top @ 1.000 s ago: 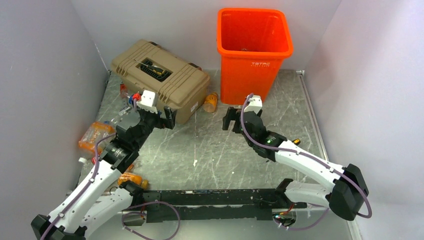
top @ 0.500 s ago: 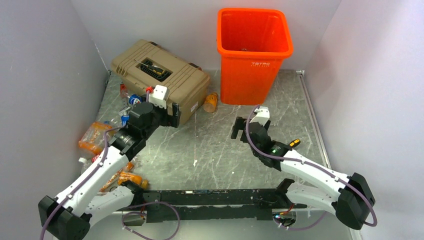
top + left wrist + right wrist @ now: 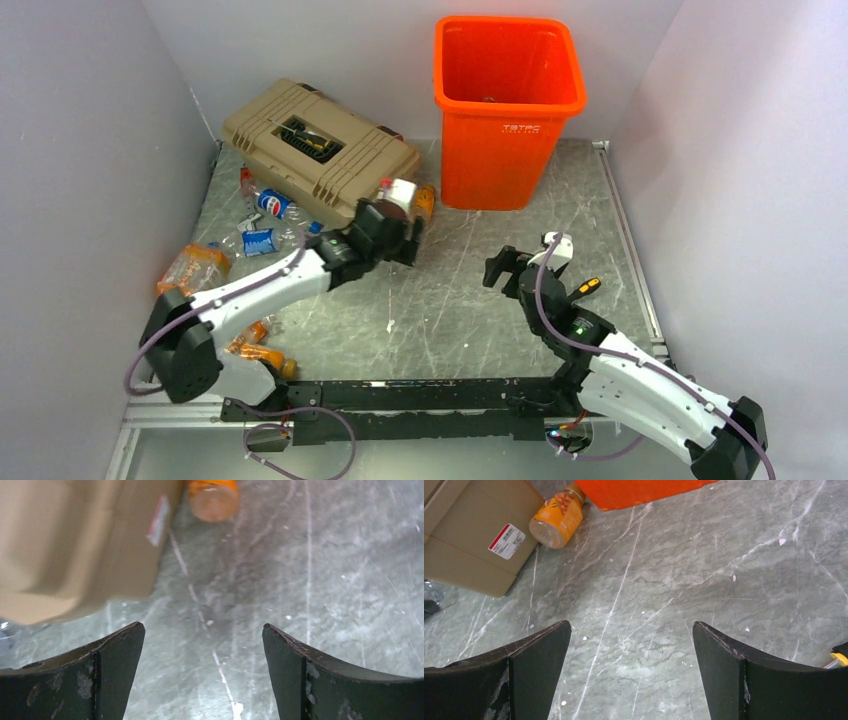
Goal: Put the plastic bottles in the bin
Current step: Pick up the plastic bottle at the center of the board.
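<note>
The tall orange bin [image 3: 510,100] stands at the back of the table; its lower edge [image 3: 644,490] shows in the right wrist view. A small orange plastic bottle [image 3: 427,201] lies between the bin and the tan toolbox [image 3: 320,150]. My left gripper [image 3: 400,238] hovers just in front of this bottle [image 3: 212,497], open with only bare table between its fingers. My right gripper [image 3: 506,268] is open over the middle of the table, apart from the same bottle [image 3: 556,520]. More bottles lie at the left: two clear blue-labelled ones [image 3: 270,203] and orange ones [image 3: 190,268].
The toolbox [image 3: 75,545] sits close on the left gripper's left side, its labelled front [image 3: 474,535] also in the right wrist view. A small yellow-and-black tool [image 3: 588,286] lies right of the right gripper. Grey walls close in the table on three sides.
My left arm has swung right along the toolbox front toward the orange bottle by the bin. My right arm has drawn back from the bin toward the near right. Both grippers stay open.
</note>
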Controlling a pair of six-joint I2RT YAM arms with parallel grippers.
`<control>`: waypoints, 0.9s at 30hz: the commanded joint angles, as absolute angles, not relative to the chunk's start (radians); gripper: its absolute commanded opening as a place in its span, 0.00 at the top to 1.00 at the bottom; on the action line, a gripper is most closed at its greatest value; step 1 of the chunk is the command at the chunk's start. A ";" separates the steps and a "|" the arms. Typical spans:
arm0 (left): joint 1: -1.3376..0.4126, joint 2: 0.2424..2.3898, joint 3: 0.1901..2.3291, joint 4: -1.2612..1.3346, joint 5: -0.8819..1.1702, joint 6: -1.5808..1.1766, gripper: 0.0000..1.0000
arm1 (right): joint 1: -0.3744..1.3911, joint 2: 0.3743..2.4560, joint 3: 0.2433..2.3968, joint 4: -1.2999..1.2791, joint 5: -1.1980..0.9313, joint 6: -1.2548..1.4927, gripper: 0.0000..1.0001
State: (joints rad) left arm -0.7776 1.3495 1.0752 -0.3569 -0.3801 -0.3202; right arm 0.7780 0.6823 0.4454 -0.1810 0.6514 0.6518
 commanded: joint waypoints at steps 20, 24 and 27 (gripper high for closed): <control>-0.872 2.080 1.686 -0.403 -0.575 0.061 0.01 | 0.775 0.461 0.403 -0.313 0.620 0.681 0.04; -0.846 2.127 1.733 -0.406 -0.573 0.092 0.01 | 0.775 0.417 0.406 -0.350 0.624 0.680 0.04; -0.844 2.153 1.754 -0.385 -0.587 0.150 0.01 | 0.775 0.393 0.405 -0.370 0.632 0.678 0.04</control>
State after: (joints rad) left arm -0.8516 2.1288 1.6924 -0.4091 -0.5495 0.0711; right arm 0.7773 0.4206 0.4026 -0.3374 0.6228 0.6762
